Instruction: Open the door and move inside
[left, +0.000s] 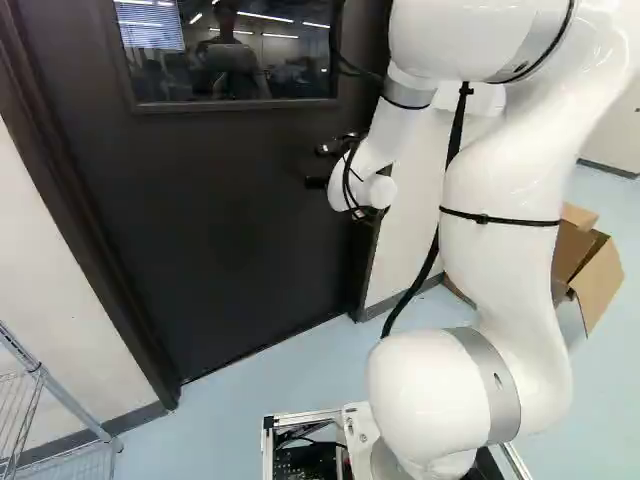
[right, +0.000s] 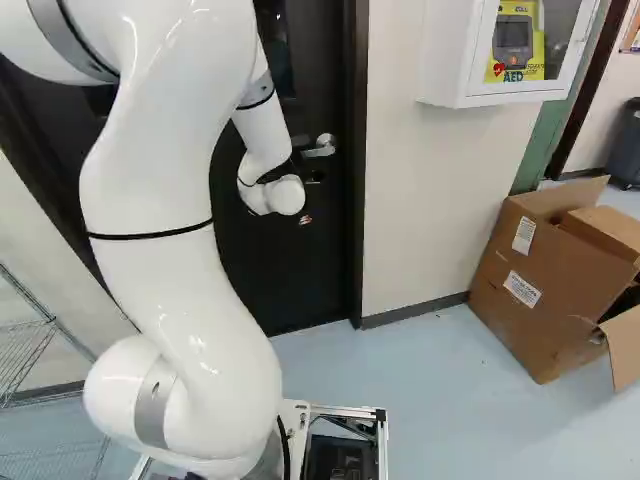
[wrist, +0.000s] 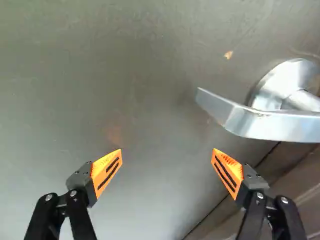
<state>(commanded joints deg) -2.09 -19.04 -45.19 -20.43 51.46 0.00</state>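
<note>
Straight ahead, closed door (left: 220, 210), pincer (left: 316, 167) spread, near lever handle (wrist: 272, 124)

arm (right: 170, 200): before dark door (right: 312, 260) | white cabinet (right: 447, 50): on wall (right: 405, 190) | cardboard box (right: 530, 290): flaps open

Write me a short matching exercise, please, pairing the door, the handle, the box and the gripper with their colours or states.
Column 1
1. door
2. handle
3. box
4. gripper

Column 2
a. brown, flaps open, on the floor
b. spread open, gripping nothing
c. dark and closed
d. silver, not gripped

Right pairs: 1-c; 2-d; 3-a; 4-b
</note>
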